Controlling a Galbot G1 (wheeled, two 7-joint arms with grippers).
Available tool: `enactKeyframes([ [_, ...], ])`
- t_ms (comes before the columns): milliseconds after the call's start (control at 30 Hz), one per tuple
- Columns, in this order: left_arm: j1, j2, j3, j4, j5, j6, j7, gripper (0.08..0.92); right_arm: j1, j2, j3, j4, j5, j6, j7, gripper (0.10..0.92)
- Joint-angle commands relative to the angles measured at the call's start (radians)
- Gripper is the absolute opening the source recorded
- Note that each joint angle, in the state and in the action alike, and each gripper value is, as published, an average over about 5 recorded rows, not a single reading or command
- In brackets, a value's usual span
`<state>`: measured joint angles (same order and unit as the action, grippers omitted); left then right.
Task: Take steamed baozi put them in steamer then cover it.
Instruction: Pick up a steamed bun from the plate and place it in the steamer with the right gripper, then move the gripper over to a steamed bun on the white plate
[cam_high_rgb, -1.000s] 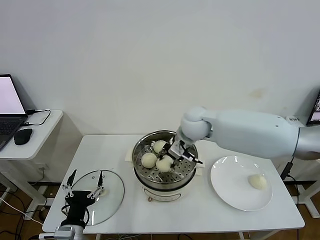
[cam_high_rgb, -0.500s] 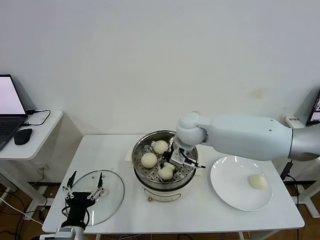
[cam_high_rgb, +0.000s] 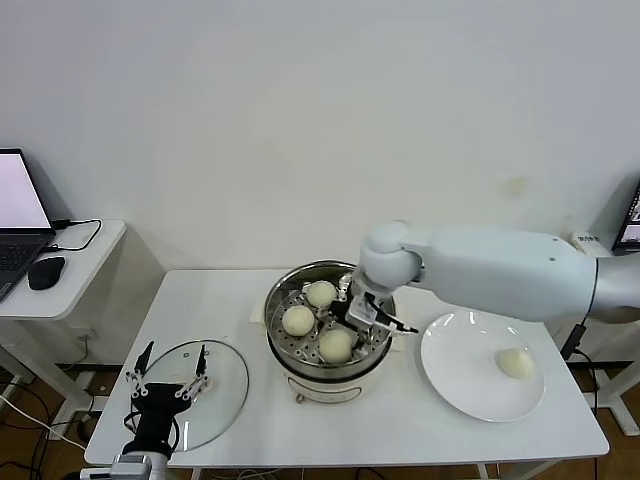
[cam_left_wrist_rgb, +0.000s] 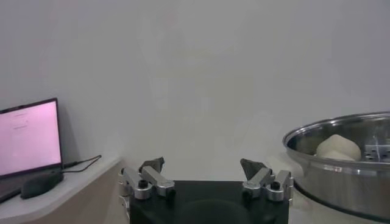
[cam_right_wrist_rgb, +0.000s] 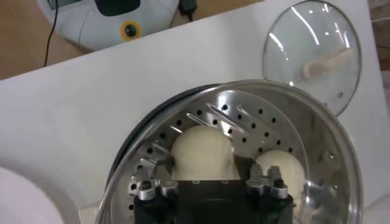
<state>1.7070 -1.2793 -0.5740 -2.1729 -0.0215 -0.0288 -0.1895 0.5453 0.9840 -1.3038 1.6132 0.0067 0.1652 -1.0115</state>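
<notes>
White table (cam_high_rgb: 420, 420): free margin along its front edge. Steamer (cam_high_rgb: 285, 290) at centre holds three baozi (cam_high_rgb: 337, 345); a fourth lies on the plate (cam_high_rgb: 470, 385). Cover (cam_high_rgb: 225, 385) lies flat near the left edge. Right hand (cam_high_rgb: 372, 318), spread, holds nothing. Left hand (cam_high_rgb: 170, 375), spread, empty

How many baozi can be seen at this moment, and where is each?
4. Three lie on the perforated tray inside the steamer: one at the back, one on the left, one at the front by the right gripper. The fourth sits on the white plate.
</notes>
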Motion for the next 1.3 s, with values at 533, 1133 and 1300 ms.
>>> enactKeyframes([
  [533, -0.024, 0.048, 0.024, 0.01, -0.006, 0.001, 0.002, 0.823, -0.022, -0.53, 0.179, 0.088, 0.142, -0.481, -0.004, 0.822],
  [1133, -0.022, 0.066, 0.051, 0.019, 0.008, 0.002, 0.002, 0.823, -0.946, -0.756, 0.903, -0.02, -0.159, -0.396, 0.006, 0.823],
  [1300, -0.017, 0.064, 0.05, 0.016, 0.015, 0.005, 0.003, 0.823, -1.061, -0.703, 1.009, -0.061, -0.191, -0.399, 0.01, 0.823],
])
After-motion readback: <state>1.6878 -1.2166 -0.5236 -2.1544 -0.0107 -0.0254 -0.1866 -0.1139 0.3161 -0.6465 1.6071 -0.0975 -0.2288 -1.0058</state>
